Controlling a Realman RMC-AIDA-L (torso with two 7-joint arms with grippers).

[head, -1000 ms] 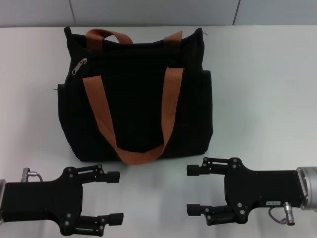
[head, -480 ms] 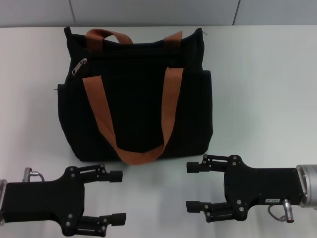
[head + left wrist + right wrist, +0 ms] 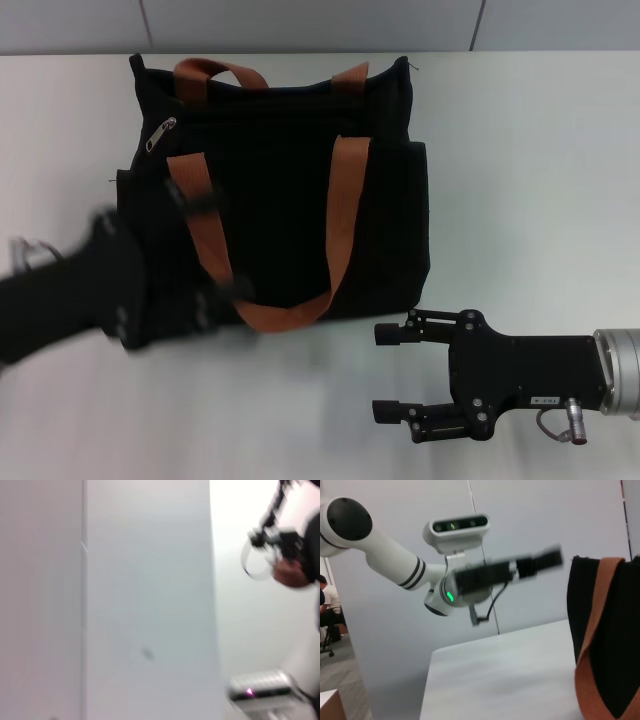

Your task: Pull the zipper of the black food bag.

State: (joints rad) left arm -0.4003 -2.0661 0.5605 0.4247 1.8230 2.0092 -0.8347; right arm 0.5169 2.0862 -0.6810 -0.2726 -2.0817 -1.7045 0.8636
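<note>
The black food bag (image 3: pixel 285 215) lies on the white table with two rust-brown straps (image 3: pixel 345 215). Its zipper pull (image 3: pixel 160 133), a small silver tab, sits near the bag's upper left corner. My left gripper (image 3: pixel 215 243) is blurred with motion, raised over the bag's lower left part, fingers spread apart and empty. My right gripper (image 3: pixel 390 370) is open and empty, just in front of the bag's lower right corner, not touching it. The right wrist view shows the bag's edge (image 3: pixel 625 630) and my left arm (image 3: pixel 510 572) raised beyond it. The left wrist view shows no bag.
The white table (image 3: pixel 530 170) extends right of the bag and in front of it. A grey wall (image 3: pixel 300 20) runs behind the table's far edge. A person (image 3: pixel 326 605) sits far off in the right wrist view.
My left gripper has swung up from the table's front edge to over the bag's lower left part. My right gripper has barely moved.
</note>
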